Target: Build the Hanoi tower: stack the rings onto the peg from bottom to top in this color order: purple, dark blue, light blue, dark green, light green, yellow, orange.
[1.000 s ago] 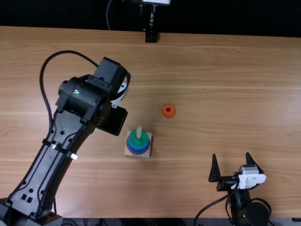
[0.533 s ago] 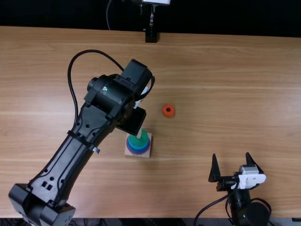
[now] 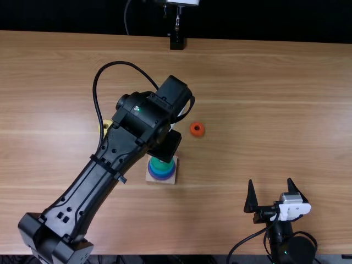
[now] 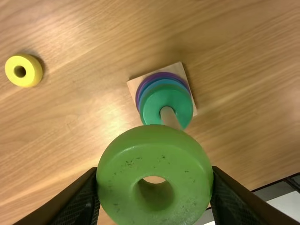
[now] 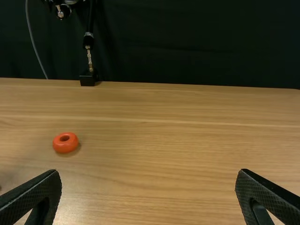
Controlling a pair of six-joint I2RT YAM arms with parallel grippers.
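In the top view my left gripper [image 3: 166, 146] is over the back of the wooden base [image 3: 169, 180], mostly hidden by its arm. In the left wrist view the left gripper [image 4: 154, 185] is shut on the light green ring [image 4: 126, 164], held above the peg [image 4: 169, 117]. Purple [image 4: 138, 90], blue [image 4: 164, 83] and dark green [image 4: 152, 107] rings sit around the peg. A yellow ring [image 4: 33, 71] and an orange ring [image 3: 197, 129] lie on the table. My right gripper [image 3: 270, 190] stands open at the near right; in the right wrist view the right gripper [image 5: 149, 180] holds nothing.
The left arm spans the table from the near left, partly covering the yellow ring in the top view. A black stand [image 3: 176, 42] is at the table's far edge. Cables loop beside both arms.
My left arm has swung right, bringing its gripper from left of the base to over its back part. The yellow ring has come into view behind it. The right arm has kept still.
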